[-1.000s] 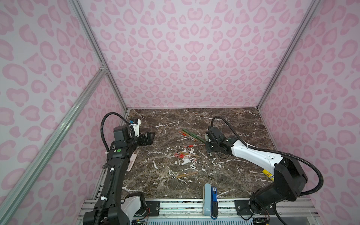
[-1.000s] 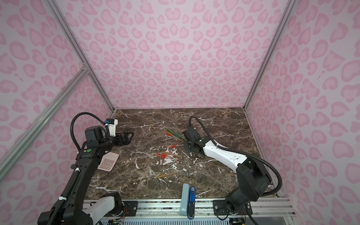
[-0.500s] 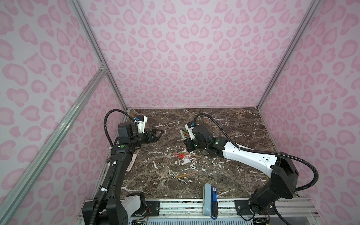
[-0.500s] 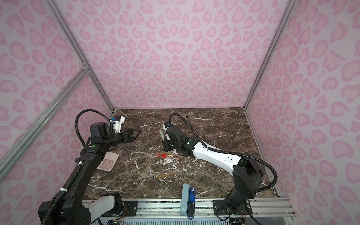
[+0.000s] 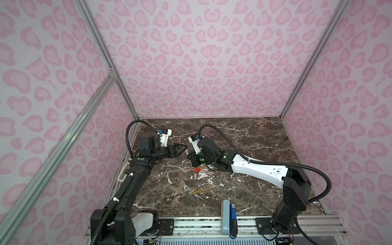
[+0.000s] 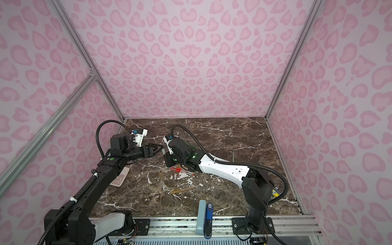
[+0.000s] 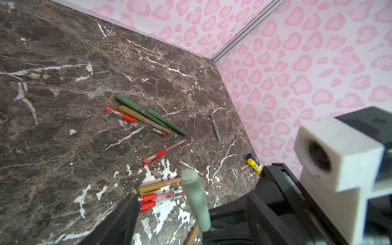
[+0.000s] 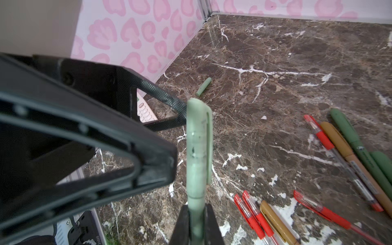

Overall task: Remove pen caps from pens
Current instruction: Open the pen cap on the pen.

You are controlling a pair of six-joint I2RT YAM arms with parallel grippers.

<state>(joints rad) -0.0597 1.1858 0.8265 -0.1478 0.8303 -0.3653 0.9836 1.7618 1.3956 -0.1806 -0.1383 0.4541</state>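
Right wrist view, closest in: your right gripper (image 8: 197, 222) is clenched on the barrel of the pale green pen (image 8: 196, 201). The pen cap (image 8: 199, 146) is on, sticking straight out past those fingertips. The long axis runs away from the right jaws, held up clear of the marble tabletop (image 8: 286, 106).

Next out, the left gripper (image 8: 177, 139) is right at the cap, jaws spread, nothing pinched yet. One black finger (image 8: 157, 167) sits alongside the cap's lower half. The other fingertip (image 8: 169, 101) reaches the cap's closed end, and I can't tell whether it touches. In the left wrist view the cap stands just beside a left finger (image 7: 123, 220), so it looks to be inside the gap.

That's your relation: cap between the left fingers, barrel locked in the right. The left arm is the one placed to pull, I'd say straight along the axis and away from the right gripper.

Down on the marble, capped red pens (image 8: 253, 214) and a tan pen (image 8: 273, 218) lie close together, below the held pen and off its line. Further out, the pink calculator (image 8: 145, 110) lies beneath the left arm. A loose pale green cap (image 8: 204, 86) rests alone near the wall.

In a top view the side wall (image 5: 101, 152) stands behind the left arm with some room, so keep the pull short.
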